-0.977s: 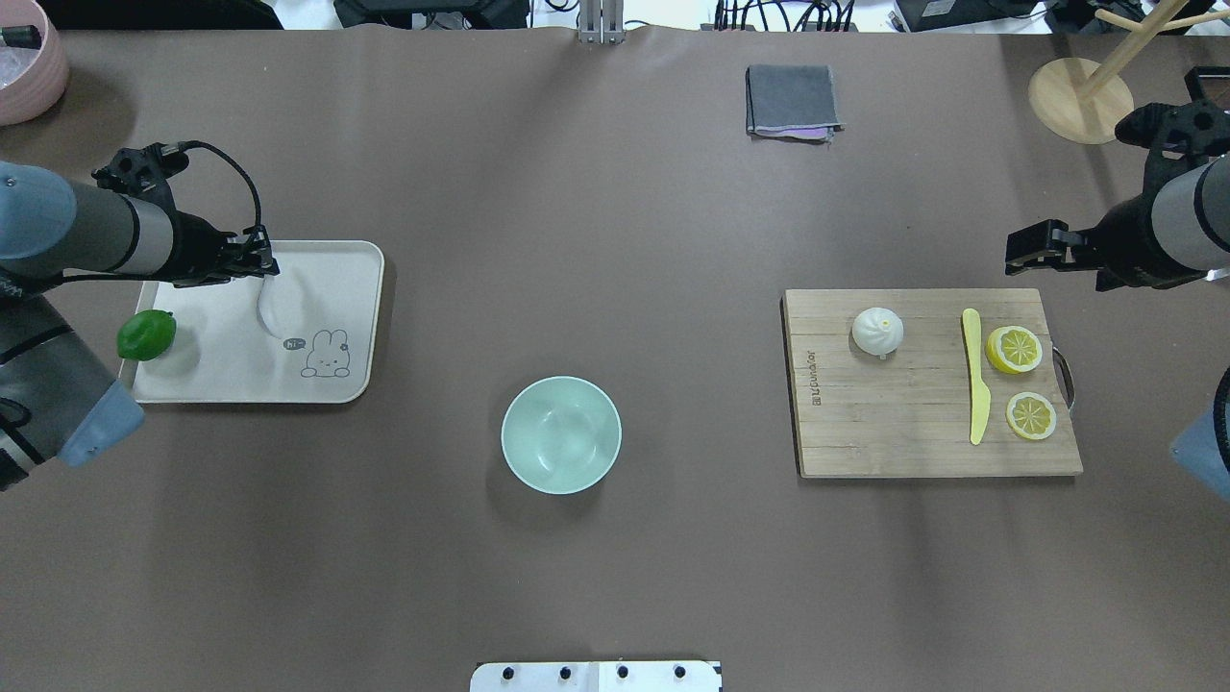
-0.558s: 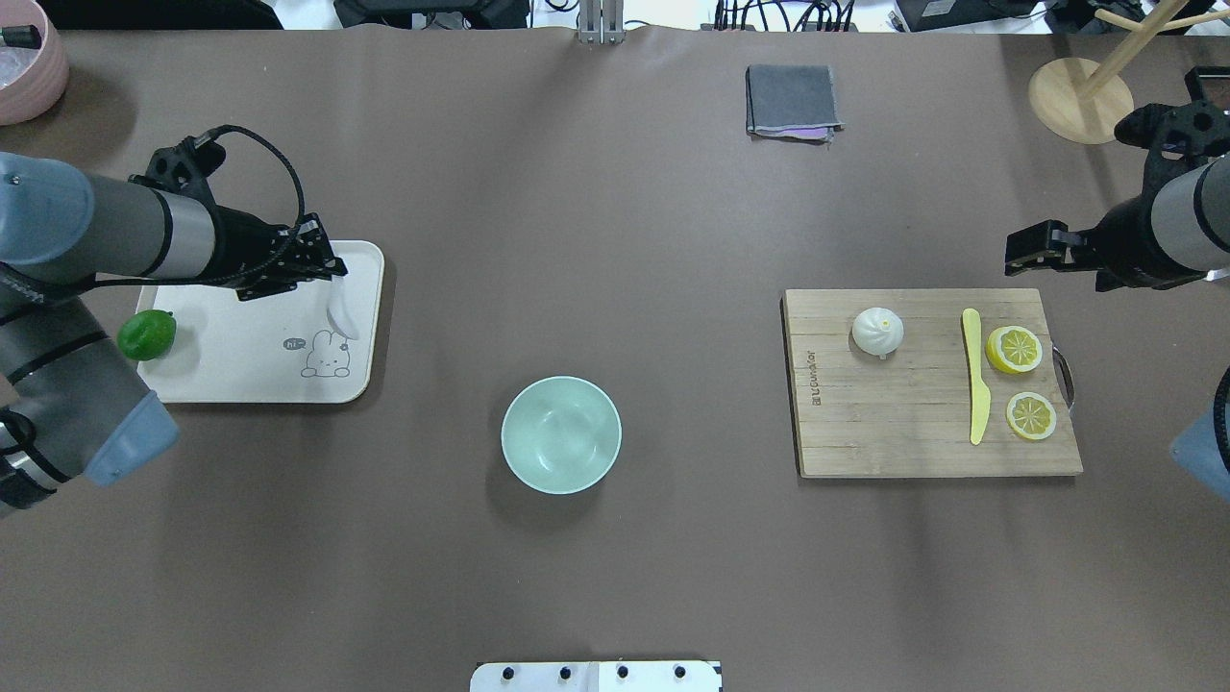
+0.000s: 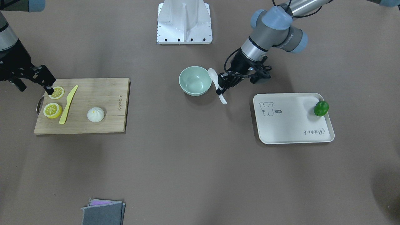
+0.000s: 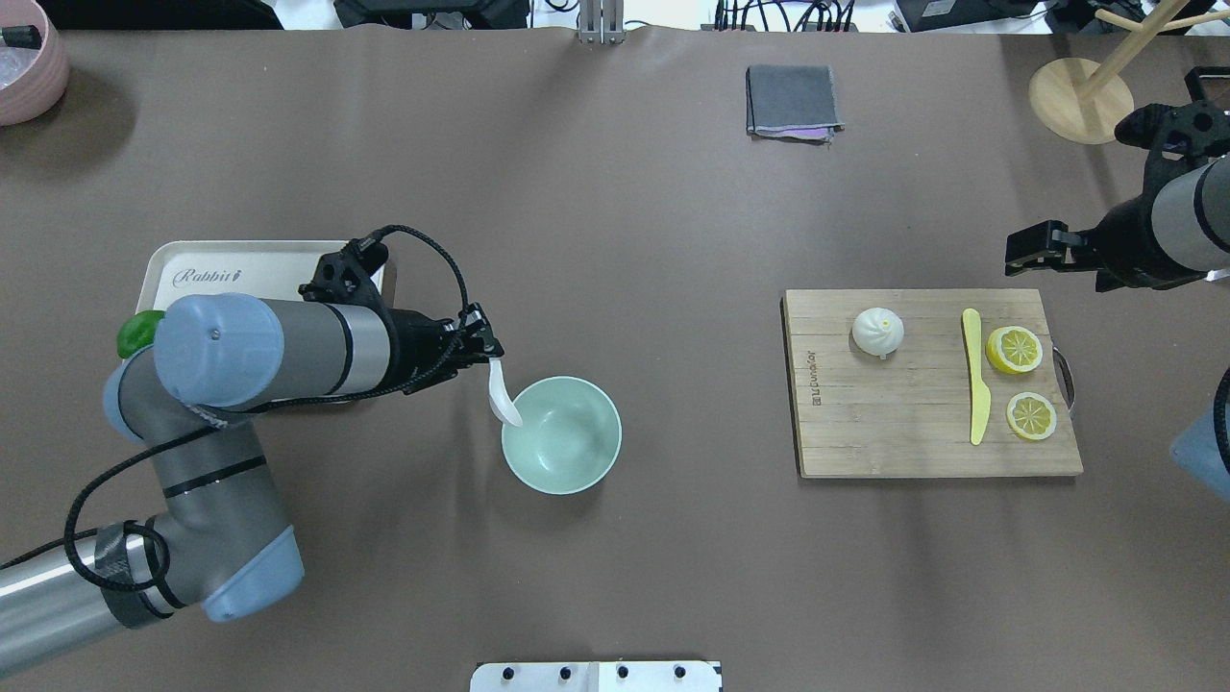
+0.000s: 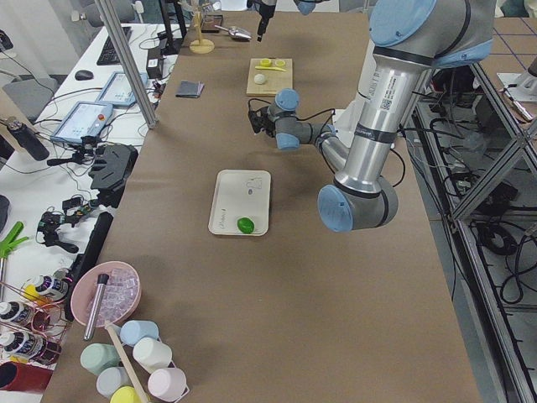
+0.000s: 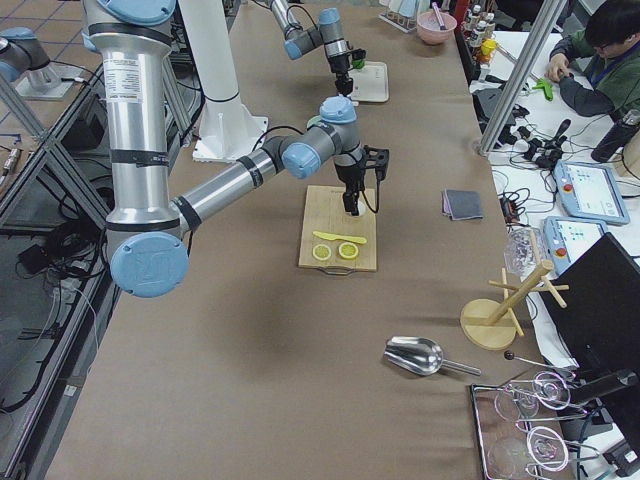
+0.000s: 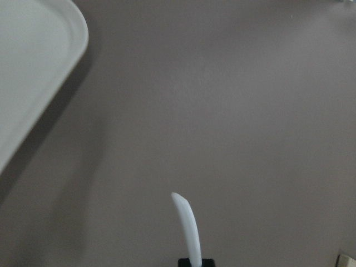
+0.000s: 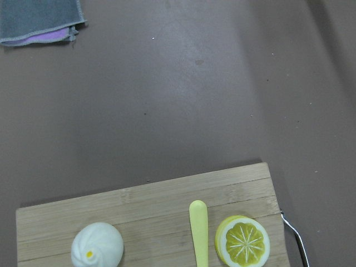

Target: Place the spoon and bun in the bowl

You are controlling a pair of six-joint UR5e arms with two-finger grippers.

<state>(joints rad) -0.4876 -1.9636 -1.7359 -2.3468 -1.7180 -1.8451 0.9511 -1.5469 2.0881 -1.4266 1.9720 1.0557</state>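
My left gripper (image 4: 485,350) is shut on the handle of the white spoon (image 4: 503,396). It holds the spoon tilted in the air, with the scoop at the left rim of the mint-green bowl (image 4: 561,434). In the front view the spoon (image 3: 215,80) hangs just right of the bowl (image 3: 195,80). The left wrist view shows the spoon (image 7: 186,222) over bare table. The white bun (image 4: 877,332) sits on the wooden cutting board (image 4: 903,442) and also shows in the right wrist view (image 8: 97,247). My right gripper (image 4: 1020,248) hovers beyond the board's far right corner, open and empty.
A yellow knife (image 4: 976,380) and two lemon slices (image 4: 1014,349) lie on the board beside the bun. The cream tray (image 3: 290,125) with a green lime (image 3: 321,108) lies under my left arm. A grey cloth (image 4: 792,100), a wooden stand (image 4: 1079,100) and a pink bowl (image 4: 24,72) stand at the far edge.
My left arm has carried the spoon rightward off the tray to the bowl's left rim. The right arm, bun and bowl have not moved.
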